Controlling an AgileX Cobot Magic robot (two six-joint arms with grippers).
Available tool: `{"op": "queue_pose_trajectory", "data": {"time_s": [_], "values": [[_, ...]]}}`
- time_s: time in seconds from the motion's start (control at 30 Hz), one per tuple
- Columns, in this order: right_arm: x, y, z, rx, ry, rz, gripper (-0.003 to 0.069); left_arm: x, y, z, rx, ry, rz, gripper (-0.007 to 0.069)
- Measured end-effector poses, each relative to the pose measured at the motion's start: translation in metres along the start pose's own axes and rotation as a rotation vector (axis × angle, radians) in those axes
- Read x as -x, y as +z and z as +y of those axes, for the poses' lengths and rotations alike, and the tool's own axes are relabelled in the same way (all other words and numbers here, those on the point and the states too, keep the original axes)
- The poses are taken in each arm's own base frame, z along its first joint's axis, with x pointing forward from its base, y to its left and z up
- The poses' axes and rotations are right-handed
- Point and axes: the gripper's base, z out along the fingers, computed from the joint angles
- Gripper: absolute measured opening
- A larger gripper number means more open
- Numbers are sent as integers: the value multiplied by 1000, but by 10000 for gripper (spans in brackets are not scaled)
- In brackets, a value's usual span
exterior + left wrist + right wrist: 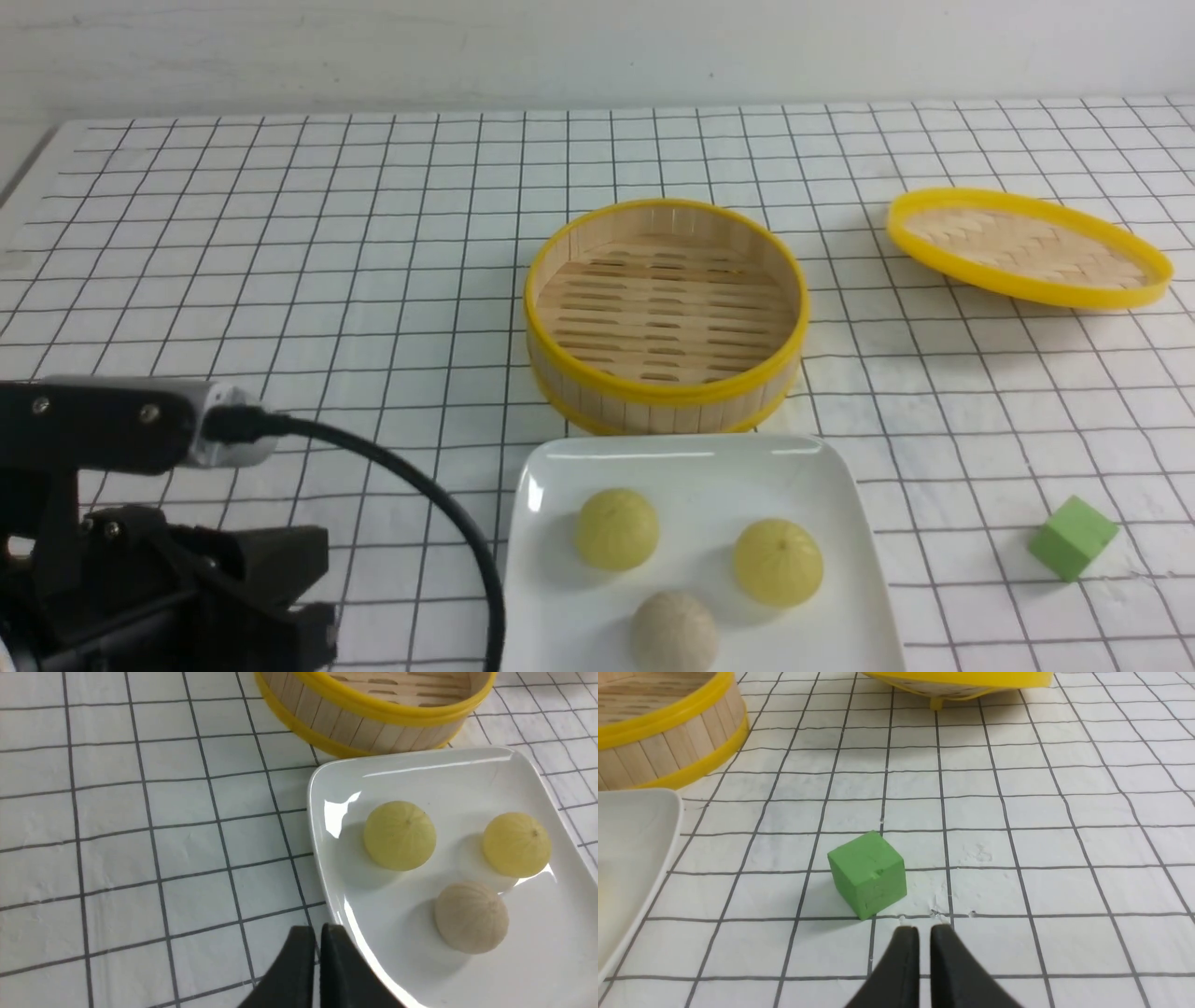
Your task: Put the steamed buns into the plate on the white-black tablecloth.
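With 12 o'clock pointing away from the robot, both yellow-green steamed buns (616, 529) sit inside the white rounded-square plate (845, 627). Relative to the beige-grey bun (674, 632), also on the plate, one lies at 11 o'clock and the other at 2 o'clock. The three buns are separate. The plate rests on the white-black tablecloth (317, 280); the yellow-rimmed bamboo steamer (666, 397) stands at its 12 o'clock, with no buns inside. The woven lid (1027, 247) is positioned at the steamer's 2 o'clock, and the green block (1074, 539) at the plate's 3 o'clock. Left hand (317, 933): fingertips slightly apart, unloaded. Right hand (925, 933): fingertips slightly apart, unloaded.
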Motion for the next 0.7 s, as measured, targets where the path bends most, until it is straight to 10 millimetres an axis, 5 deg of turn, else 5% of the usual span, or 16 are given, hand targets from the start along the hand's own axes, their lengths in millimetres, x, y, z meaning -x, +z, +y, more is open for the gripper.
{"op": "queue_pose_trajectory", "data": {"time_s": [0.17,0.4,0.7], "values": [[0,0,0,0,0,0,68,-16,-12,27,63,-46,-168,54],[0,0,0,0,7,0,79,-90,-21,70,349,-75,-320,56],[0,0,0,0,8,0,91,-116,-18,78,430,-3,-368,69]]}}
